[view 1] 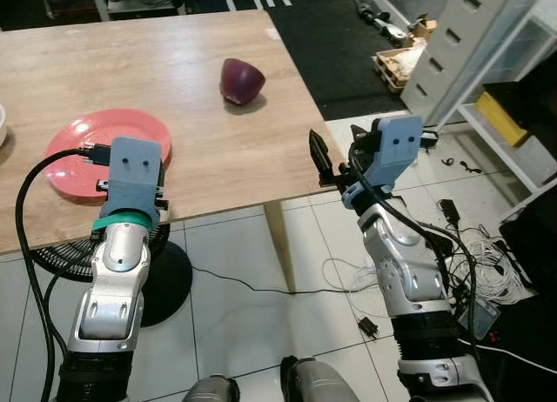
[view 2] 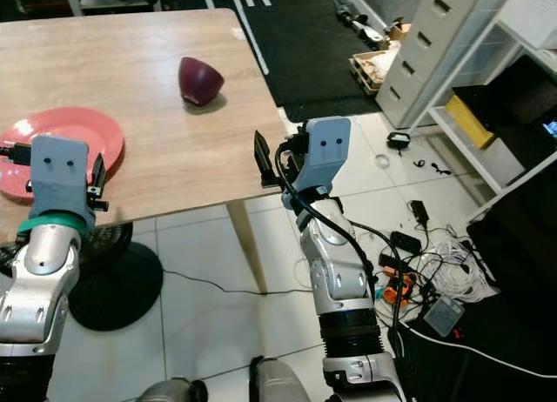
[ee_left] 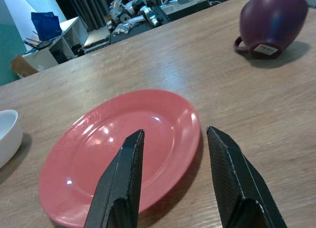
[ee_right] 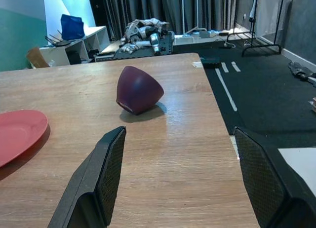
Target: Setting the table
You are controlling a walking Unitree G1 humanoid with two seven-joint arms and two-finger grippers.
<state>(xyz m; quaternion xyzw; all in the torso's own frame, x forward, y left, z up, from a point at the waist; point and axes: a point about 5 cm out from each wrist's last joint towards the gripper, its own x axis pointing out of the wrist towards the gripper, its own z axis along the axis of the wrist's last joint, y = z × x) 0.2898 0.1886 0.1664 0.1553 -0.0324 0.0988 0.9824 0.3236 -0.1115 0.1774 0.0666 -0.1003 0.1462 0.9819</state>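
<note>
A robot stands at the near edge of a wooden tabletop, both arms raised toward it. The landmark here is a red plate lying flat near the tabletop's front edge. The left gripper hovers just over the plate's near rim, its two black fingers spread apart with nothing between them, one over the plate and one just off its edge. That straddle suggests it is lined up to take hold of the rim.

A dark purple cup lies tipped on its side, well beyond the plate and toward the robot's right, its handle resting on the wood. It would need righting to form part of a place setting. A white bowl sits just beside the plate on the opposite side.

The right gripper waits at the tabletop's corner, far from the plate, fingers wide apart and empty, pointing toward the cup.
</note>
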